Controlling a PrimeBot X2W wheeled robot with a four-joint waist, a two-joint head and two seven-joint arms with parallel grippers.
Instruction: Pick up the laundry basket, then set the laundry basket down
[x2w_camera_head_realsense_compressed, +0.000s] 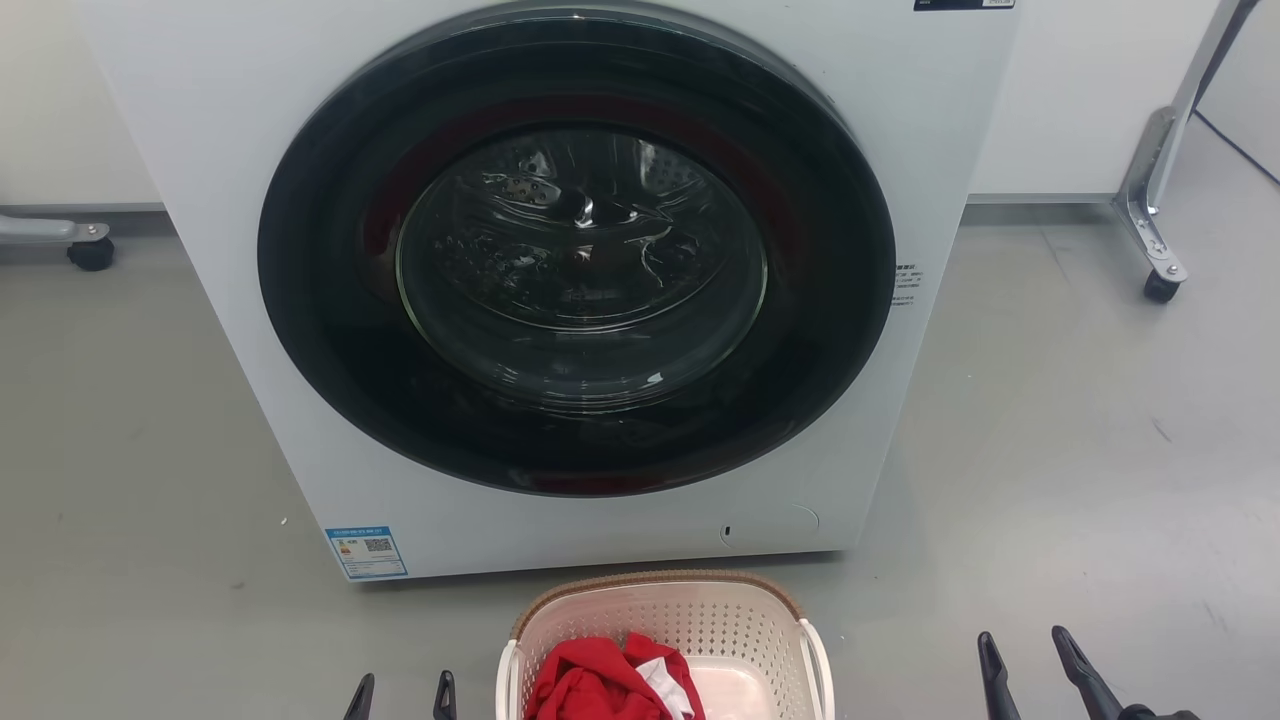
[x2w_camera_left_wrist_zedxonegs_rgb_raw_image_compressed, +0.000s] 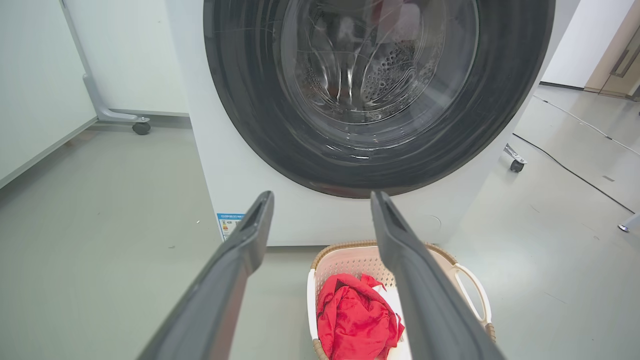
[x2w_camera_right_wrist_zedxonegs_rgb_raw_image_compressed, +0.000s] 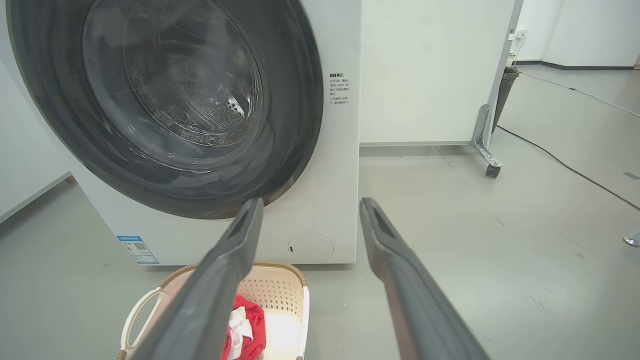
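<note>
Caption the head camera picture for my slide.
Cream-white perforated plastic laundry basket with red cloth stands before a closed white front-loading washer; left gripper and right gripper open on either side.

PrimeBot X2W's left gripper (x2w_camera_head_realsense_compressed: 405, 692) ends in two near-black fingers (x2w_camera_head_realsense_compressed: 362, 697) with narrow, pointed tips in the head view. The right gripper (x2w_camera_head_realsense_compressed: 1022, 645) carries a matching pair, long and slim, widening toward a dark base. In the wrist views, each finger is matte charcoal grey, a smooth, flat-sided blade tapering to a blunt, chamfered tip. A shallow elongated recess is sunk into the inner face near the end, and a paler sheen runs along the edges.
</note>
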